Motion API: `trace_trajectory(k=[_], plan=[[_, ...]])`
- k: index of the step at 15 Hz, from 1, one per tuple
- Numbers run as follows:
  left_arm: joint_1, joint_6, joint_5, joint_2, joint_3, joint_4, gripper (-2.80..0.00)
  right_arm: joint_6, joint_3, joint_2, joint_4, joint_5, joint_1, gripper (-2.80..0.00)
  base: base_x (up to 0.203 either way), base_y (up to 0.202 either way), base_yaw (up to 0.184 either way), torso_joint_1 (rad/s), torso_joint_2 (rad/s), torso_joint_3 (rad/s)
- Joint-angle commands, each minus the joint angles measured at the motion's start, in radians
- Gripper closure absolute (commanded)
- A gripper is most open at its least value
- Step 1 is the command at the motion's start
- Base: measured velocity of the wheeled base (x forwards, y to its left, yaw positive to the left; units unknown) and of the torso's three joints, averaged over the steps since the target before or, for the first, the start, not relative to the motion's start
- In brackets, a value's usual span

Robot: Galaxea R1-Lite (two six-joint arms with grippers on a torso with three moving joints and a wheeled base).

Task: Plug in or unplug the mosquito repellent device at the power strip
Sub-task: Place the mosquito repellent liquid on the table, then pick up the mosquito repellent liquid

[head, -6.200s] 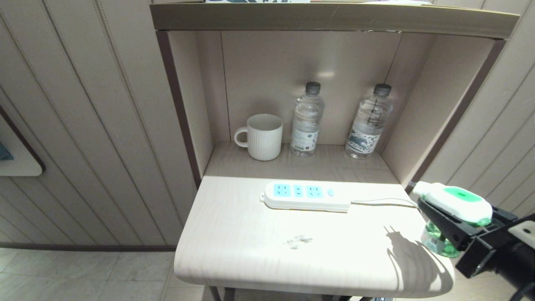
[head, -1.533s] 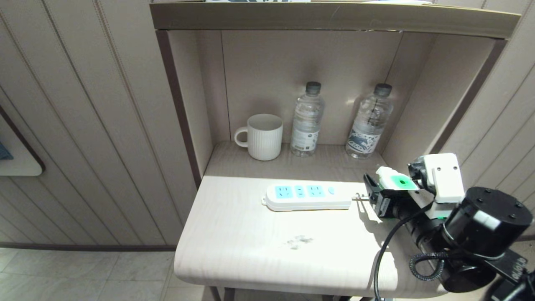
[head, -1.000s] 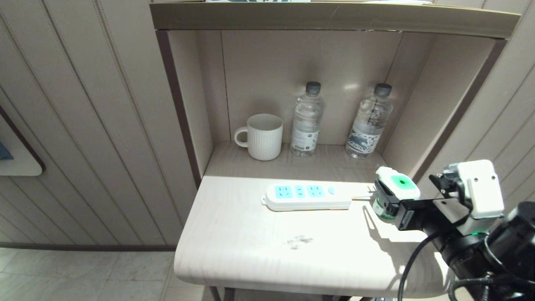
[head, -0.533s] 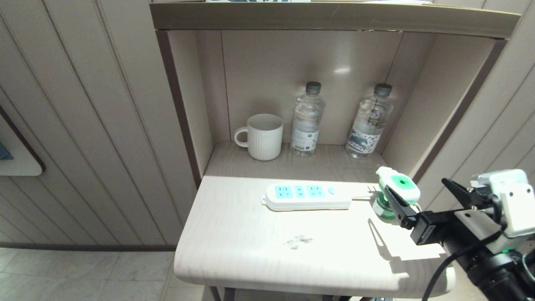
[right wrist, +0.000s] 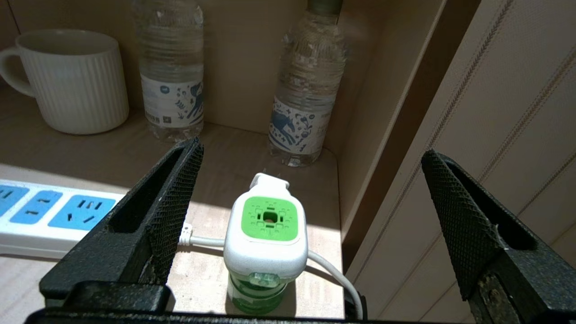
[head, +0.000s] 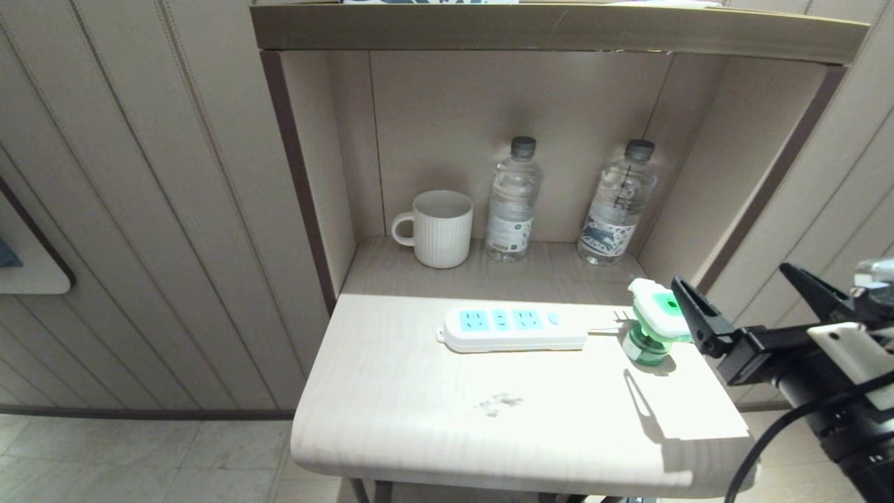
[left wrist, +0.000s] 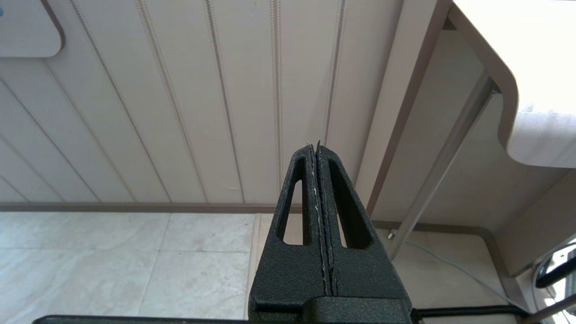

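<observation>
- Nearest to you, your right gripper [head: 747, 300] hangs off the right end of the table [head: 419, 433], its jaws spread as wide as they go and holding nothing. It sits just to the right of the mosquito repellent device [head: 655, 321], one finger close beside the head of the unit but apart from it.
- Your left gripper [left wrist: 318, 148] is parked low beside the table, below its top, fingers pressed together on nothing. It has no part in this.
- The mosquito repellent device stands upright on its green bottle, on the table just past the cord end of the power strip [head: 513, 328]. Its plug prongs [right wrist: 270, 173] point away from your wrist toward the back shelf, not toward any socket, so it is not plugged in.
- I judge it was set there to stand free of the sockets: upright keeps the liquid from tipping, and near the strip keeps it handy.
- The power strip lies flat across the table, all three blue socket faces bare. Its white cord [right wrist: 328, 270] curls around the base of the device, which could snag if you reach in again.
- Farthest back, behind the strip, the mug [head: 440, 229] and two water bottles [head: 513, 202] stand on the recessed shelf, well apart from the device.
</observation>
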Motion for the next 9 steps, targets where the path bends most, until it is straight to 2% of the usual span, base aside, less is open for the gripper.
trace_trajectory(k=[1,4,5,9], plan=[[0.0,0.0,0.0,0.002,-0.001,0.0,0.0,0.0,-0.071,-0.11,0.179,-0.003,0.016,-2.8,0.0,0.0,0.0,0.0,0.0,0.0],[0.0,0.0,0.0,0.002,-0.001,0.0,0.0,0.036,-0.162,-0.292,0.564,-0.026,0.085,-2.8,0.0,0.0,0.0,0.0,0.0,0.0],[0.0,0.0,0.0,0.002,-0.001,0.0,0.0,0.063,-0.183,-0.341,0.681,-0.033,0.095,0.0,0.0,0.0,0.0,0.0,0.0,0.0],[0.0,0.0,0.0,0.002,-0.001,0.0,0.0,0.145,-0.278,-0.46,1.178,-0.044,0.102,0.0,0.0,0.0,0.0,0.0,0.0,0.0]])
